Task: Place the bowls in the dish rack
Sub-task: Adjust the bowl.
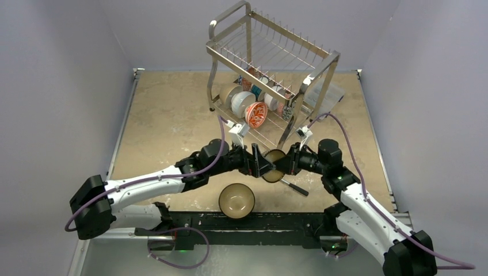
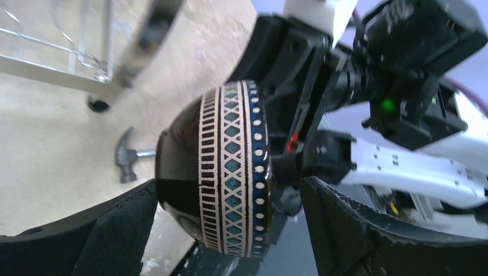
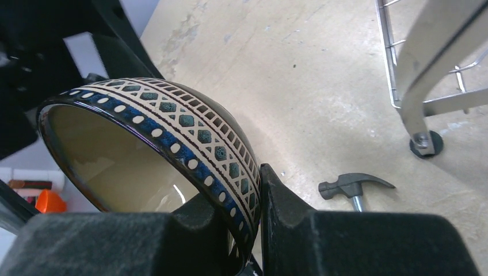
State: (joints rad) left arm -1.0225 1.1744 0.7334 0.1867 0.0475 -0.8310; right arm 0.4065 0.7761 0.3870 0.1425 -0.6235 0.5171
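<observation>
A dark brown bowl (image 1: 275, 165) with a cream inside and a blue-and-cream patterned band hangs on edge above the table between my two arms. My right gripper (image 3: 253, 201) is shut on the bowl (image 3: 172, 123), one finger inside the rim and one outside. My left gripper (image 2: 230, 201) is open around this bowl (image 2: 230, 172), its right finger (image 2: 357, 230) well apart from the rim. A second dark bowl (image 1: 236, 200) sits upright near the front edge. The chrome dish rack (image 1: 270, 69) stands at the back, with a red-and-white bowl (image 1: 256, 114) and a white one (image 1: 241, 103) on its lower tier.
A small hammer (image 1: 296, 187) lies on the table under the right arm, also in the right wrist view as the hammer (image 3: 351, 187). The rack's leg (image 3: 426, 86) stands close beyond it. A clear plastic box (image 1: 325, 95) sits behind the rack.
</observation>
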